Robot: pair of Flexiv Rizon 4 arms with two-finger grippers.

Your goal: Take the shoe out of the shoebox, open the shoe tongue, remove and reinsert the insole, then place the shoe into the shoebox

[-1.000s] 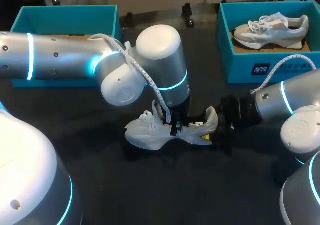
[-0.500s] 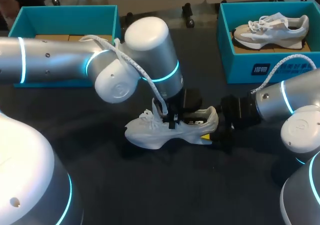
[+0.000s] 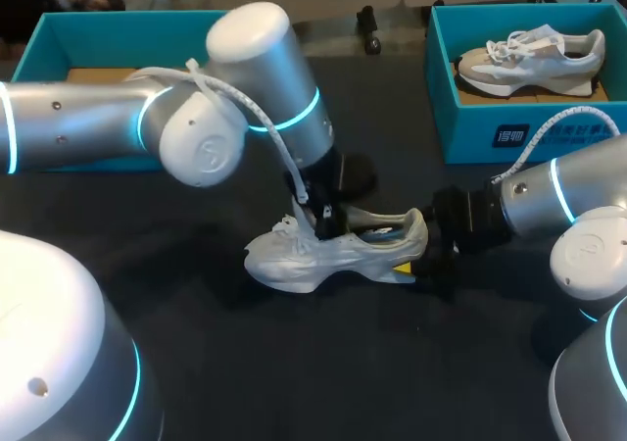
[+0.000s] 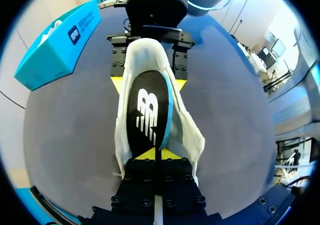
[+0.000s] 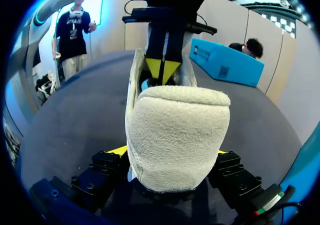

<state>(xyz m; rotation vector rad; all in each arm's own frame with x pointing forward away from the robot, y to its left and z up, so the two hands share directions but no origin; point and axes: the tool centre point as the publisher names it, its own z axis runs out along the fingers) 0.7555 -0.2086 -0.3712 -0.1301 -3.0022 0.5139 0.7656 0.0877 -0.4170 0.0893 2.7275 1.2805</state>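
Shoe [image 3: 294, 260] toe left; right tool [image 3: 411, 265] grips heel; left tool [image 4: 155, 154], insole [image 4: 147, 112]

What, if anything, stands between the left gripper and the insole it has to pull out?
Nothing visible does. The left gripper is shut on one end of the insole, inside the shoe. The right gripper grips the shoe's heel, clear of the insole.

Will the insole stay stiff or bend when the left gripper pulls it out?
The insole looks thin and curves along the shoe, so it will probably flop. It seems light; the left gripper pinching one end should carry it. With the right gripper clamping the heel, the shoe likely stays put.
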